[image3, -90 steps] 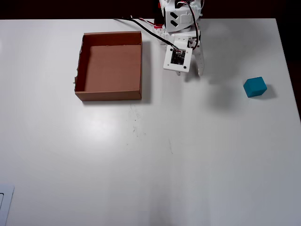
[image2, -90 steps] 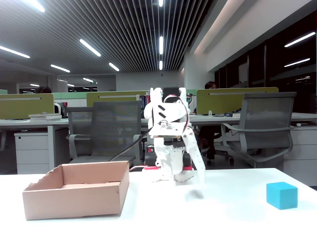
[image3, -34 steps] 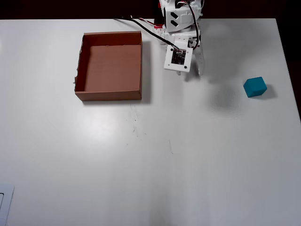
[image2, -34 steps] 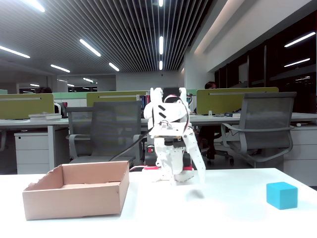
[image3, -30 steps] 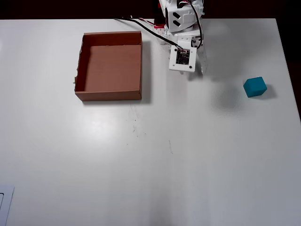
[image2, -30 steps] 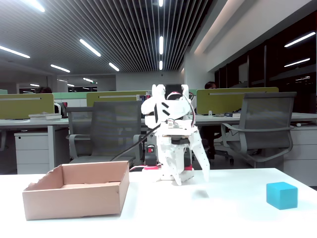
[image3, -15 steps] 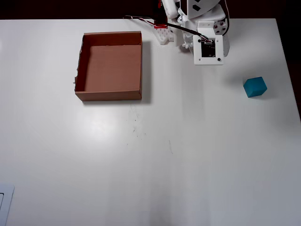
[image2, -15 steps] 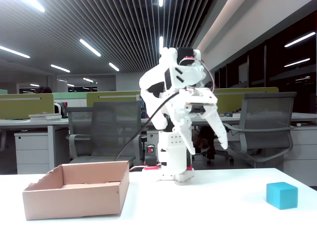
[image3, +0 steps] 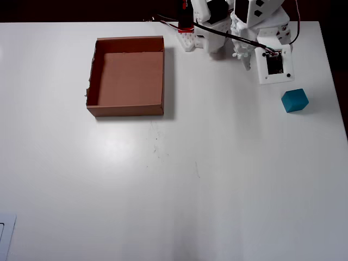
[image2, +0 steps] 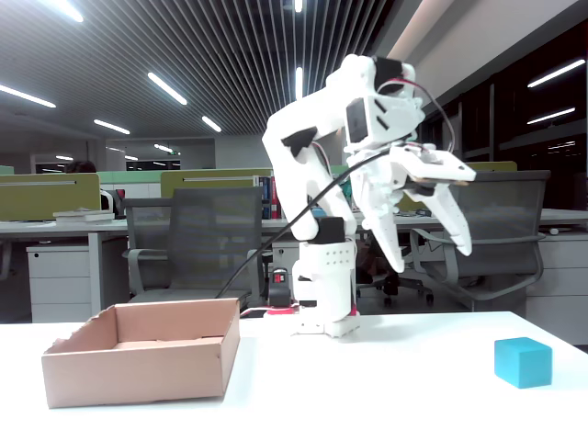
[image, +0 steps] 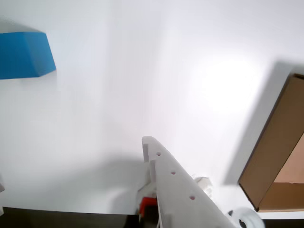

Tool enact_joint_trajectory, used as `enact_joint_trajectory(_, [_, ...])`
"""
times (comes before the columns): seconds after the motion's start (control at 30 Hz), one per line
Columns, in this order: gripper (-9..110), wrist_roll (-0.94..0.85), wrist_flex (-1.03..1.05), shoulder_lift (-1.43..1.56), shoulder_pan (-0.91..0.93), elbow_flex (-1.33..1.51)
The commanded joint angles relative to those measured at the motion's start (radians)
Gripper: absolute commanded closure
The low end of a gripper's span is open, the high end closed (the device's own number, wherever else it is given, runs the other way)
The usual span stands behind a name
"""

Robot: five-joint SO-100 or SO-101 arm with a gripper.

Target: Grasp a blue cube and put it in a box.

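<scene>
One blue cube point(image3: 295, 100) sits on the white table point(image3: 217, 179), well to the right of the one cardboard box point(image3: 126, 75) in the overhead view. Within the last second the single arm has risen from its folded pose and swung away from the box toward the cube, so the reach is under way, the grasp not yet begun. Its gripper point(image2: 432, 241) hangs high above the table, fingers spread moderately and empty, short of the cube.
</scene>
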Motion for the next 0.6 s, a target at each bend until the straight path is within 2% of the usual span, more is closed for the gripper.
enact_joint_trajectory(0.0, [61,0.020,-0.037,-0.044,-0.040,-0.080])
enact_joint_trajectory(0.3, [63,0.118,-0.160,-0.264,-0.169,-0.163])
enact_joint_trajectory(0.57, [64,0.161,-0.264,-0.439,-0.195,-0.213])
